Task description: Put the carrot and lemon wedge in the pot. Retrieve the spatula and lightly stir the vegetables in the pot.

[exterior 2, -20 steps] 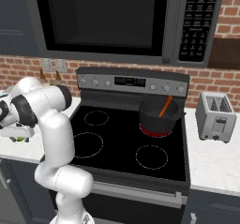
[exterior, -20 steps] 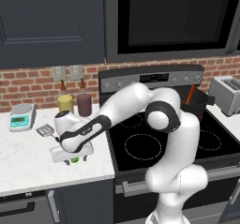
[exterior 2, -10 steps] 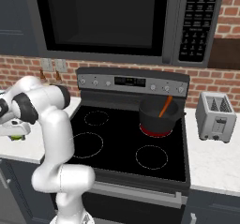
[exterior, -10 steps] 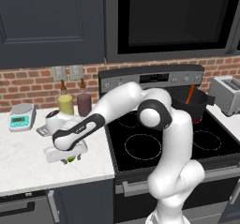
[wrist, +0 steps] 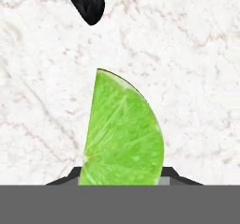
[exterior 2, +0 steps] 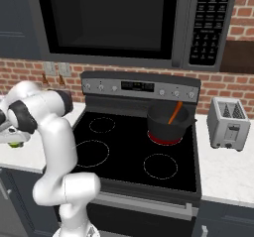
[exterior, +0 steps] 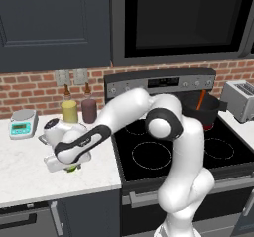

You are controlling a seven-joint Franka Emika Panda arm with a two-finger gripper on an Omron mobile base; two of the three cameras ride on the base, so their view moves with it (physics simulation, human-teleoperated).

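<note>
— While the carrot (exterior 2: 174, 113) sits in the pot (exterior 2: 168, 124), where's the lemon wedge (wrist: 123, 134)?

— On the counter (exterior: 30, 166), between the gripper (exterior: 65, 165) fingers; grip unclear. Spatula and stirring remain.

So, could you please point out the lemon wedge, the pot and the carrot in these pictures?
lemon wedge (wrist: 123, 134): hand view, on its green cut face.
pot (exterior 2: 159, 125): right base view, on its black outer wall.
carrot (exterior 2: 174, 113): right base view, on the orange shaft above the rim.

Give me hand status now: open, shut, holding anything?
Hand: low over the lemon wedge on the white counter; open or shut cannot be told, and no grasp is confirmed.
</note>
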